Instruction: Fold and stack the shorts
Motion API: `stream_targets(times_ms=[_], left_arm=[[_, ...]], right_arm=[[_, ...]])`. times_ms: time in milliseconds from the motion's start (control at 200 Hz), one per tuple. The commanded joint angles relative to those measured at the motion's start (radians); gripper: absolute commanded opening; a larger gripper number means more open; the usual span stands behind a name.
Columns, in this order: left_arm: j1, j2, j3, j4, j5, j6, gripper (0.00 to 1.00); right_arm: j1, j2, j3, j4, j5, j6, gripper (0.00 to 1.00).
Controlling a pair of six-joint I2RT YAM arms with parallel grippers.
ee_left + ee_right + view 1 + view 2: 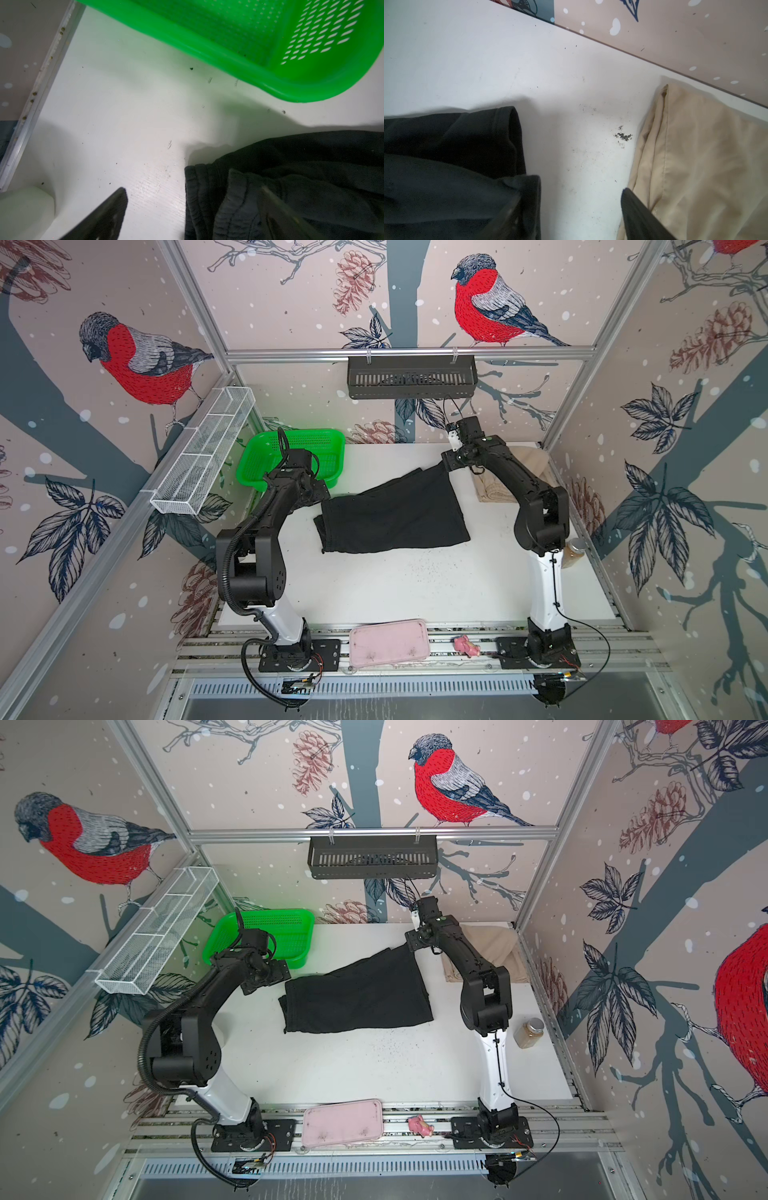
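2 shorts [395, 514], 1 basket [332, 439]

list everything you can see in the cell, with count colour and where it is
black shorts: 1, black, middle of the table, laid flat
beige shorts: 1, beige, far right corner of the table, partly behind the right arm
basket: 1, green, far left of the table
jar: 1, clear with brown contents and grey lid, right edge of the table
wire rack: 1, white, on the left rail
slotted tray: 1, black, hung on the back rail
pink tray: 1, pink, front rail between the arm bases
pink rag: 1, pink, front rail beside the right base
table: 1, white
left gripper: 1, black, open at the shorts' waistband
right gripper: 1, black, open at the shorts' far corner
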Motion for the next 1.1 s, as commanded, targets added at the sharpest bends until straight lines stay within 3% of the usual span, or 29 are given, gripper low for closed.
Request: stream_targets(times_ms=[0, 125, 255, 330, 550, 685, 875, 1095], left_arm=[[0.005, -0.044, 0.023, -0.033, -0.008, 0.001, 0.97], [0.007, -0.087, 0.021, -0.036, 0.058, 0.011, 0.97], [-0.005, -0.16, -0.076, 0.083, 0.298, 0.047, 0.96], [-0.006, -0.201, -0.149, 0.153, 0.373, 0.048, 0.95], [0.001, -0.24, -0.278, 0.237, 0.217, 0.038, 0.97], [0.004, -0.219, -0.329, 0.388, 0.276, 0.097, 0.97], [0.004, -0.164, -0.361, 0.473, 0.35, 0.192, 0.97], [0.004, -0.105, -0.399, 0.55, 0.393, 0.188, 0.97]], right_arm=[[-0.009, -0.077, -0.093, 0.084, -0.032, 0.057, 0.78], [-0.014, -0.134, -0.17, 0.109, -0.028, 0.104, 0.84], [-0.016, -0.151, -0.18, 0.14, -0.05, 0.146, 0.86], [-0.014, -0.138, -0.159, 0.151, -0.09, 0.152, 0.9], [-0.017, -0.098, -0.11, 0.212, -0.231, 0.204, 0.96], [-0.023, -0.094, -0.102, 0.164, -0.256, 0.185, 0.96], [-0.047, -0.18, -0.357, 0.221, -0.3, 0.128, 0.92], [-0.048, -0.116, -0.393, 0.243, -0.266, 0.064, 0.92]])
